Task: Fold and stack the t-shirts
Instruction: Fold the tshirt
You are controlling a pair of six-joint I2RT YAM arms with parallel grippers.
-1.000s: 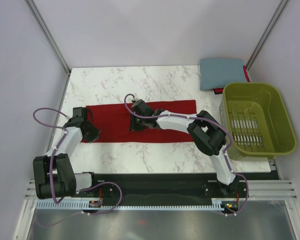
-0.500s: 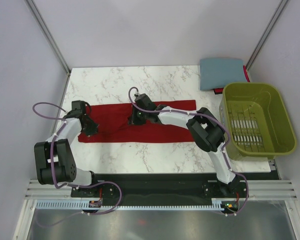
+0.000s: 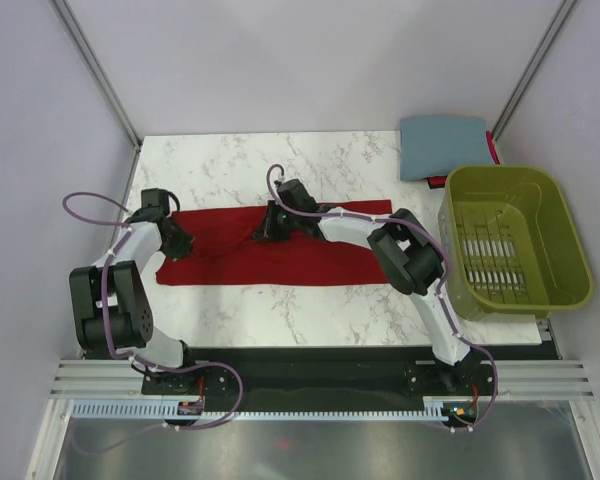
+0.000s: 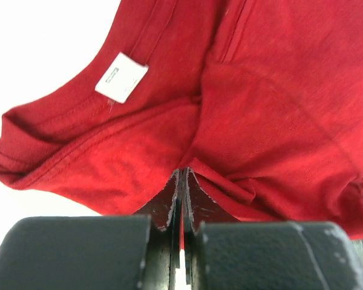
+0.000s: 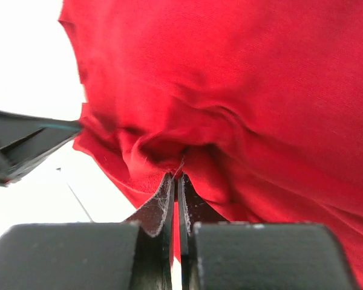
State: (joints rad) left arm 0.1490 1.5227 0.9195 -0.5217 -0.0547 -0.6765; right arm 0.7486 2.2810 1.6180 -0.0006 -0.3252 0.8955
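Pinching the dark red t-shirt (image 3: 310, 262) on the marble bench (image 3: 230, 160): left jaws clamp its collar end, right jaws clamp a bunched fold mid-shirt.

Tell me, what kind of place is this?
Probably a robot lab booth, not a home: a left arm and a right arm bolted along a marble-look table, plain walls boxing it in, a red shirt and green basket set out.

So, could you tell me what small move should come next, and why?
Probably open both grippers and let go: the left gripper is shut on the red t-shirt at its collar end, the right gripper near its far edge, and it lies as a long strip.
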